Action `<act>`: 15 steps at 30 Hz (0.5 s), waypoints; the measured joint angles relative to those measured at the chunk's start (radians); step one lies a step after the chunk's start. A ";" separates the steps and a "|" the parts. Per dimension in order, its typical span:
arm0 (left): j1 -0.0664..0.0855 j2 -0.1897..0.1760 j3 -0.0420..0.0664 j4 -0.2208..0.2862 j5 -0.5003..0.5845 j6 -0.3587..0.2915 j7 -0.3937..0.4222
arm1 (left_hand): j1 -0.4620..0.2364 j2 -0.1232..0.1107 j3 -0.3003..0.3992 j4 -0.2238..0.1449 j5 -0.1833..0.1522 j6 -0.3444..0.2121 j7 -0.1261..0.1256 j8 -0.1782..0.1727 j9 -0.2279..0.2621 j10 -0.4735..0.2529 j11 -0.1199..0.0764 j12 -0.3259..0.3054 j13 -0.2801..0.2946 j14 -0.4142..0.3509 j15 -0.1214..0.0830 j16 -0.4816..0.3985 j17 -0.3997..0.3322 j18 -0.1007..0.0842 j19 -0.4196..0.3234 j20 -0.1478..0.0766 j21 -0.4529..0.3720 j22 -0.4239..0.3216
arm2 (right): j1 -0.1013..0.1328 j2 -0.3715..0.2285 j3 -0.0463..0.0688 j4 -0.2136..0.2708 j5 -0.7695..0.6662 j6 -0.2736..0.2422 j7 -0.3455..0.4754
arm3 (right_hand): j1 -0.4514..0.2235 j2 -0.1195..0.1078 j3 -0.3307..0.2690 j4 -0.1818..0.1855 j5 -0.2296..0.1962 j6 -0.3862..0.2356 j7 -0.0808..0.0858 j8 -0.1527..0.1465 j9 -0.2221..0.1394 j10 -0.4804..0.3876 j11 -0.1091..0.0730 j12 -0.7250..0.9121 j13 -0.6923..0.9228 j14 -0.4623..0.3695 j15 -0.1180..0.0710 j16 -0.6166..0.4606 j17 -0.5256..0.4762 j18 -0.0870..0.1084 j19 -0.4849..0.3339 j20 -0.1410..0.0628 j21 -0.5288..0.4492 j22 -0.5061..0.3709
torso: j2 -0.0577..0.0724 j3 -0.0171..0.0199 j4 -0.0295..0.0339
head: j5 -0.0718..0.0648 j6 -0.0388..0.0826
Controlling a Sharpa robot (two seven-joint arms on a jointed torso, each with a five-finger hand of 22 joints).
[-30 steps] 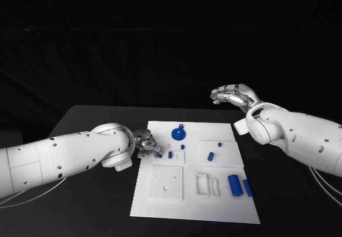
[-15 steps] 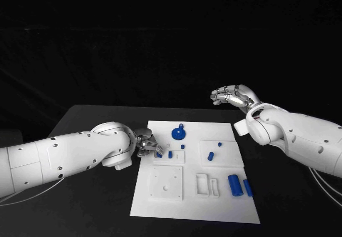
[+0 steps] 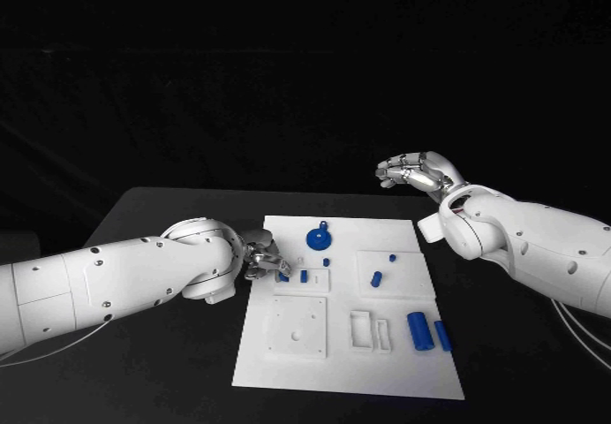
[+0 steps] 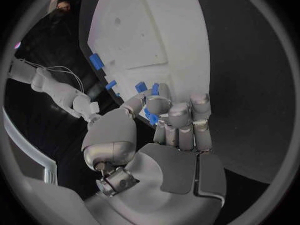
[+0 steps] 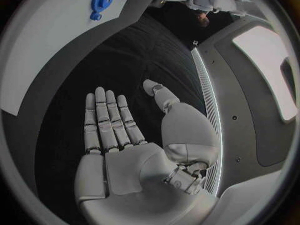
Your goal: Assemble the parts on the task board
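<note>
We are counting one white task board, one black counter, several blue parts in the head view, the round one among them, two silver hands, left hand, right hand.

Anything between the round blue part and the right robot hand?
Bare: in the head view, only white task board and black table lie between the round blue part and the raised right robot hand.

The black table bears the white task board.
</note>
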State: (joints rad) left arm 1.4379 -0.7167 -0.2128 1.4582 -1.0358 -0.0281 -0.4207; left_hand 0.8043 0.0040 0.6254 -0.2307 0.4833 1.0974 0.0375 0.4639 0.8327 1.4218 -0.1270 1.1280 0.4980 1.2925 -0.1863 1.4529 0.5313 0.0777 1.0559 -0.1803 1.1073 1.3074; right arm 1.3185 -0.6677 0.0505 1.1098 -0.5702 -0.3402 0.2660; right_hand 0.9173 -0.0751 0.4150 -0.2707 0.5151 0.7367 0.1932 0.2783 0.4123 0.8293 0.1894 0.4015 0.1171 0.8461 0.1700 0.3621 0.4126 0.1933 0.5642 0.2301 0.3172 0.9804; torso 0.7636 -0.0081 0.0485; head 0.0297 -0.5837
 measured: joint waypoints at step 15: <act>0.000 0.000 0.000 0.001 -0.011 0.002 0.000 | 0.000 0.000 -0.003 -0.003 0.010 0.000 0.000 0.000 0.002 0.000 0.000 0.006 0.000 0.000 0.001 0.000 0.000 -0.001 0.000 0.000 0.004 0.001 | -0.001 0.000 0.000 0.000 0.000 0.001 0.000 | 0.000 0.000 0.000 0.000 0.000 0.000 0.000 0.000 -0.001 0.000 0.000 0.000 -0.001 0.000 0.000 0.000 -0.001 0.000 0.000 0.000 0.000 0.001 | 0.000 0.0004 0.0005 | 0.000 -0.002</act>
State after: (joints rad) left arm 1.4375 -0.7167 -0.2124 1.4591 -1.0464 -0.0259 -0.4207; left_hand 0.8043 0.0040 0.6227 -0.2334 0.4928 1.0975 0.0374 0.4639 0.8350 1.4218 -0.1270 1.1338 0.4980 1.2924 -0.1857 1.4528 0.5313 0.0772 1.0560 -0.1803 1.1112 1.3079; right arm 1.3179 -0.6680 0.0505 1.1098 -0.5702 -0.3394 0.2660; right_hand 0.9174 -0.0752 0.4150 -0.2707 0.5151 0.7367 0.1932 0.2783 0.4114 0.8293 0.1894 0.4016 0.1159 0.8463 0.1699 0.3621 0.4119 0.1932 0.5642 0.2301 0.3172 0.9812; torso 0.7635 -0.0078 0.0490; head 0.0296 -0.5862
